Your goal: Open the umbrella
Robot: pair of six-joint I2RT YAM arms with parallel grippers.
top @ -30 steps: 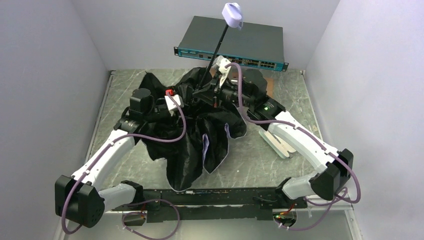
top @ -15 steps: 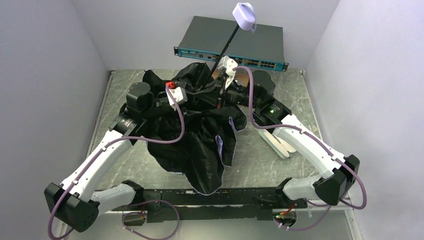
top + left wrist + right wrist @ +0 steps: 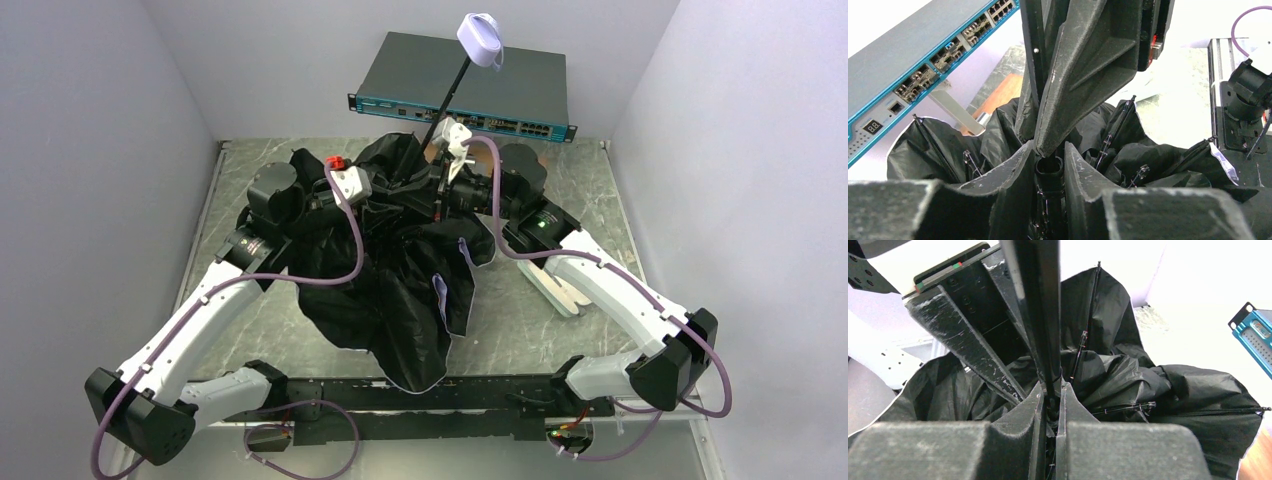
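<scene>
Standing inverted just in front of the network switch (image 3: pixel 510 80): the umbrella (image 3: pixel 400 270), with black lining heaped loose on the counter (image 3: pixel 500 320) and thin shaft (image 3: pixel 450 88) slanting up across the switch to the pale handle (image 3: pixel 481 38) at the top. Clamped on that shaft by the right end effector (image 3: pixel 1052 390), jaws nipped tight around it just above the fabric. Taken lower down by the left end effector (image 3: pixel 1049 159), narrowed onto the black runner collar (image 3: pixel 1049 175) and seeming to touch both its sides.

Judged light overall but awkward. Limp, slippery fabric offering no purchase. Wire-thin ribs (image 3: pixel 1113 135) likely to bend or snag if pushed sideways. Slim, smooth shaft liable to slide or twist in a grip. Best taken at the two stiff parts only, shaft and runner, and worked along the shaft's own line. Probably calls for a firm push before the ribs lock.

Lying under it all, a grey marbled counter, hard and smooth, of little help against skidding. Closed in by plain white walls (image 3: pixel 100 150) beside and behind the switch, with seemingly scant room in front of it for a spreading canopy.
</scene>
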